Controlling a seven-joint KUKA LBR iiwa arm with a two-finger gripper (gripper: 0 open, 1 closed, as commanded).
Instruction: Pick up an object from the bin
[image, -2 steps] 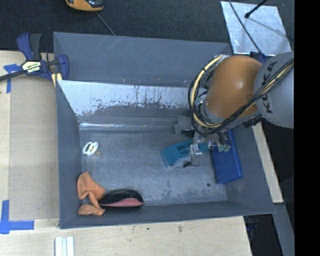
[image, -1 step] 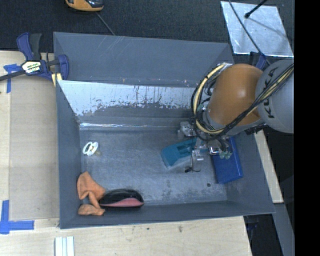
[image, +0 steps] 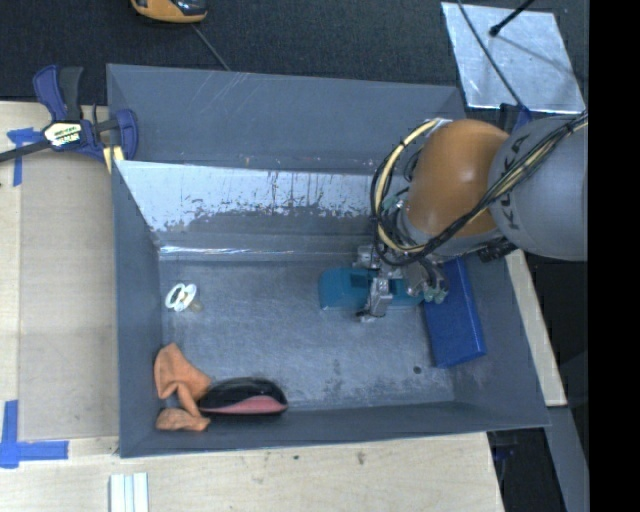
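My gripper (image: 375, 300) is low in the right half of the bin, directly over a teal-blue block (image: 342, 290) that lies on the floor there; its metal fingers stand at the block's right end. Just right of it a flat dark-blue slab (image: 455, 318) leans along the bin's right wall.
In the front left corner lie an orange rag (image: 176, 385) and a black oval thing with a pink underside (image: 243, 397). A small white ring-shaped piece (image: 181, 296) lies at the left side. The arm with its orange cover hangs over the bin's right rim.
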